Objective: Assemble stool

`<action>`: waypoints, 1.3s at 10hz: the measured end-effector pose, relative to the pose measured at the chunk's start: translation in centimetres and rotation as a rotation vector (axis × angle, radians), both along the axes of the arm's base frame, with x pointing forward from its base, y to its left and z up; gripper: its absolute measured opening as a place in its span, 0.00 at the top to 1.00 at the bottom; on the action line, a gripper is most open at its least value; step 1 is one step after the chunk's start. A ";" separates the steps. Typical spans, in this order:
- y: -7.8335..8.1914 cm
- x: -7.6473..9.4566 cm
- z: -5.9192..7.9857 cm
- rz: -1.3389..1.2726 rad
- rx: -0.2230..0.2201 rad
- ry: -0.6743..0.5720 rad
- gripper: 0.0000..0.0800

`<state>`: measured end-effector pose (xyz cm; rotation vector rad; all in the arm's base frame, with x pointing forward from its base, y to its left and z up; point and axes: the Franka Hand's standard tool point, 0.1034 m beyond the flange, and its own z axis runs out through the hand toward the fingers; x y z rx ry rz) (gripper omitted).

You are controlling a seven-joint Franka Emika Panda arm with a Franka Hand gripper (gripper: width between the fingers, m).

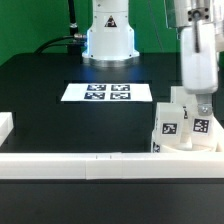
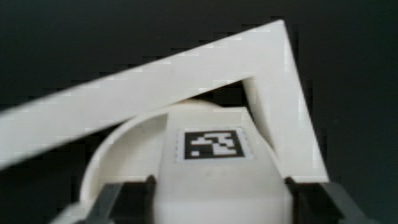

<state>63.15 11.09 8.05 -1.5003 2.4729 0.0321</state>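
Note:
The white stool parts (image 1: pixel 185 128) stand bunched in the corner of the border rails at the exterior view's right, with tags on them. At least three upright blocky legs (image 1: pixel 167 126) show there. My gripper (image 1: pixel 203 108) has come down from above onto the rightmost leg (image 1: pixel 201 126). In the wrist view this tagged leg (image 2: pixel 214 146) fills the gap between my fingers (image 2: pixel 132 200), which lie against both its sides. My gripper (image 2: pixel 221 204) is shut on it. A rounded white edge of the seat (image 2: pixel 103 150) shows beside the leg. The rest of the seat is hidden.
The white border rails meet in a corner right beside the parts (image 2: pixel 267 70) and run along the front (image 1: pixel 100 160) and left (image 1: pixel 5 125) of the black table. The marker board (image 1: pixel 108 92) lies at the middle back, before the robot base (image 1: pixel 108 35).

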 end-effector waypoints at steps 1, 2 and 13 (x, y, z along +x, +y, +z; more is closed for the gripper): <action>0.0 -0.1 0.0 -0.069 0.017 -0.010 0.58; 0.3 -0.1 0.0 -0.164 0.046 -0.032 0.58; -0.3 0.2 2.5 -0.046 0.072 -0.133 0.19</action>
